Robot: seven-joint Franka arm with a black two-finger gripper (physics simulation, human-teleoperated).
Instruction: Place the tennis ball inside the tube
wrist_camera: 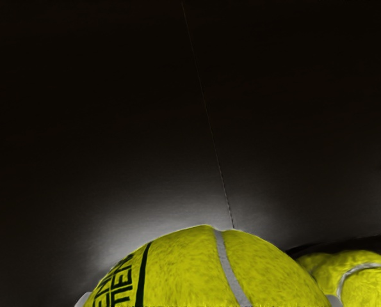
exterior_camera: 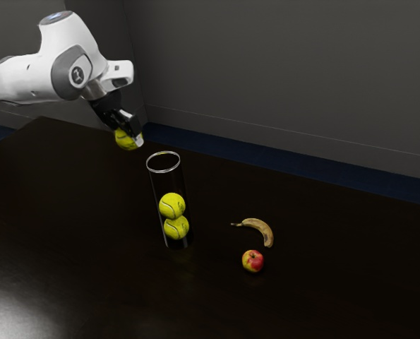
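In the wrist view, the foremost tennis ball bears dark capitals, apparently “TIEN”, beside a cut-off “EN”.

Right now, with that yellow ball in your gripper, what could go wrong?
If my gripper let go now, the ball would probably miss and land on the table, because it is off to one side of the tube. The tube's mouth looks only a bit wider than a ball, so mine could catch on the rim. The tube stands tall and thin, so a bump might tip it over.
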